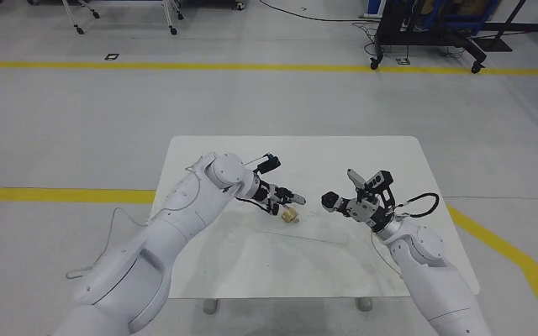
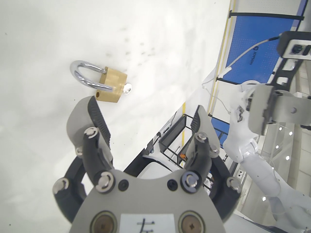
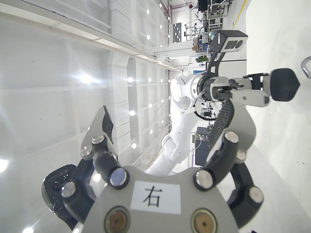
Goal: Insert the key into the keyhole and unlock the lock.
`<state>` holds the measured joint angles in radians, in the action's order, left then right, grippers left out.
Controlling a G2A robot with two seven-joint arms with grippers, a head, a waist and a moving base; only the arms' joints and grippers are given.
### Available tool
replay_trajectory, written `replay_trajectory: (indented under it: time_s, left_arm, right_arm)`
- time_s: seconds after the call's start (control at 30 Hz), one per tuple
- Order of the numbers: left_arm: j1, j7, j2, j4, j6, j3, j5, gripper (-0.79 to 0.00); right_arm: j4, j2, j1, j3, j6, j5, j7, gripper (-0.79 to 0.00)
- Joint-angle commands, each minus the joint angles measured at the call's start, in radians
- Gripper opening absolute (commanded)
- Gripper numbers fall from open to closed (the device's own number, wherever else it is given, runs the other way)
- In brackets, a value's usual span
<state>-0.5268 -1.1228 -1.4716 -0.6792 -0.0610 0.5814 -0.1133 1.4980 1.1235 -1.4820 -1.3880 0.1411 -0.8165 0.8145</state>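
A brass padlock (image 2: 112, 85) with a silver shackle (image 2: 81, 73) lies flat on the white table (image 1: 252, 269). A small silver key (image 2: 127, 89) sticks out of its bottom end. One hole in the body's shackle end shows bare. My left gripper (image 2: 145, 107) hovers open just beside the padlock (image 1: 290, 216), holding nothing. My right gripper (image 3: 167, 109) is open and empty too, a short way to the right of the lock in the top view, fingers pointing towards the left gripper (image 3: 281, 84). The shackle's (image 3: 306, 66) curve shows at the picture's edge in the right wrist view.
Small dark smudges (image 2: 141, 49) mark the tabletop beyond the lock. The two grippers (image 1: 286, 202) (image 1: 343, 189) face each other over the table's middle, with bare surface towards the front edge. Yellow floor lines (image 1: 252, 65) and wheeled racks (image 1: 429, 34) lie far off.
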Motion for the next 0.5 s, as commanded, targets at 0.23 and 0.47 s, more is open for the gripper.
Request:
replay_trajectory:
  time_s: [0.23, 0.47]
  left_arm:
    - [-0.088, 0.233, 0.137, -0.293, -0.007, 0.206, 0.227, 0.000]
    - [-0.260, 0.342, 0.218, -0.678, 0.095, 0.332, 0.527, 0.000]
  right_arm:
    - [0.026, -0.007, -0.049, -0.140, 0.074, -0.093, -0.046, 0.000]
    - [0.064, -0.010, -0.095, -0.244, 0.117, -0.248, -0.003, 0.000]
